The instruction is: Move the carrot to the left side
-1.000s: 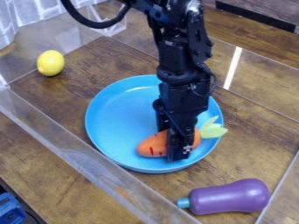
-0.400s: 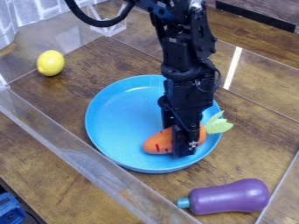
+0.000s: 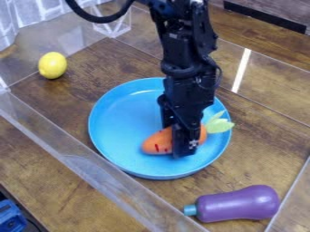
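We have the toy carrot [image 3: 158, 142] lying on the blue plate [image 3: 122, 167], in the part nearer the lower right of the view, its orange tip pointing down and left and its pale green leafy top [image 3: 218, 124] toward the right rim. The black gripper [image 3: 182, 145] is right over it, with its fingers coming down around the orange body, and we read this as the carrot being pinched between them. Whether the carrot is clear of the plate or resting on it, we cannot tell from this angle.

Outward from the plate, the purple toy eggplant [image 3: 237, 204] lies on the wooden table [image 3: 273, 113] at the lower right, apart from the plate. The yellow lemon [image 3: 53, 65] sits well off at the upper left, and a clear plastic edge [image 3: 91, 170] crosses the lower left, passing close by the plate.

As for progress, we judge the reaching done and the grasp apparently made. What remains is the move itself: the carrot lies right of the plate's middle, so we would still have to carry it to the left, set it down and let go. If left means the left part of the plate, there is open blue surface there to receive it.
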Robot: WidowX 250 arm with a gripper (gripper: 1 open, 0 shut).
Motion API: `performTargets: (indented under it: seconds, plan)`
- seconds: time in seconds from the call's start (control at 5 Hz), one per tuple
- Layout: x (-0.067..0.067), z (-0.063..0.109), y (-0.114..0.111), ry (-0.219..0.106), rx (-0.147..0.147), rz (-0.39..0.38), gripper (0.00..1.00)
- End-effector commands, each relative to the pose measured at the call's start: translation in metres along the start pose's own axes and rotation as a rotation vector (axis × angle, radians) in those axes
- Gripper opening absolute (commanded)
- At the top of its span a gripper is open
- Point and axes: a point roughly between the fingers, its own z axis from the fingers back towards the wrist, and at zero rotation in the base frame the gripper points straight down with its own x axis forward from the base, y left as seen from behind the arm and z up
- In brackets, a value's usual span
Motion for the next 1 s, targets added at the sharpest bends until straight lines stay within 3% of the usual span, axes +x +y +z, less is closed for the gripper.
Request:
performTargets:
  seconds: [0.0,0.8]
  plan:
    - [0.009,0.033,0.011,-0.076,0.059,0.008,0.00]
    - [0.001,0.052,0.020,-0.082,0.096,0.023,0.00]
